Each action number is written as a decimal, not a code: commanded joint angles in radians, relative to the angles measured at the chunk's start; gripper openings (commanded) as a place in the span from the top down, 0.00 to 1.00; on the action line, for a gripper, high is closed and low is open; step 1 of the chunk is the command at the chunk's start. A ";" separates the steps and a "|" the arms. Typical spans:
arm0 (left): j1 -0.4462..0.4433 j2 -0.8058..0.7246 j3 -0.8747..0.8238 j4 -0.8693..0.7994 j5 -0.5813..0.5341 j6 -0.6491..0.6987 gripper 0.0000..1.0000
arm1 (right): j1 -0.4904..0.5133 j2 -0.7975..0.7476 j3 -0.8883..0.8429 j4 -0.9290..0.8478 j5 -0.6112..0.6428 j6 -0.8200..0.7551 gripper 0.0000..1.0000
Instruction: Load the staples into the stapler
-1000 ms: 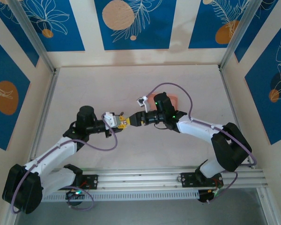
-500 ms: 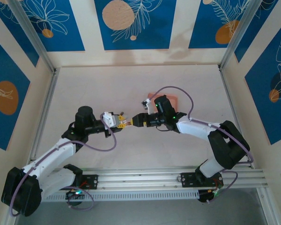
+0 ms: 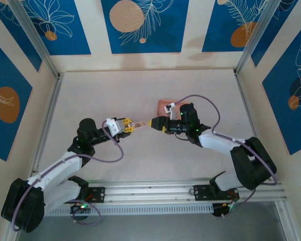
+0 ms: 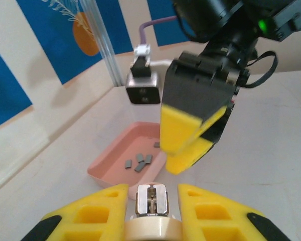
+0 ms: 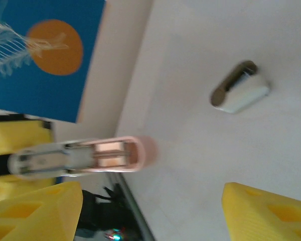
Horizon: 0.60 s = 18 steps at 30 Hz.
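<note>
Pink stapler (image 5: 90, 154) was pinched in the left gripper (image 3: 130, 125), channel facing the spread, empty right gripper (image 3: 152, 123) for loading.

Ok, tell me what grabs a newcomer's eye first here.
Nose to nose over the table, the left gripper is shut on a small pink stapler pointed at the open right gripper. Just beyond them sits a shallow pink tray holding a few grey staples, and a second, pale stapler lies flat on the table.
</note>
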 commanded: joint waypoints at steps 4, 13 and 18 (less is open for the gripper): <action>-0.014 0.074 -0.071 0.392 -0.065 -0.153 1.00 | 0.014 -0.013 0.017 0.119 -0.012 0.283 0.27; -0.043 0.227 -0.108 0.694 -0.108 -0.252 1.00 | 0.045 0.000 -0.002 0.208 0.061 0.456 0.31; -0.045 0.294 -0.102 0.780 -0.117 -0.264 1.00 | 0.078 -0.024 -0.002 0.138 0.131 0.463 0.32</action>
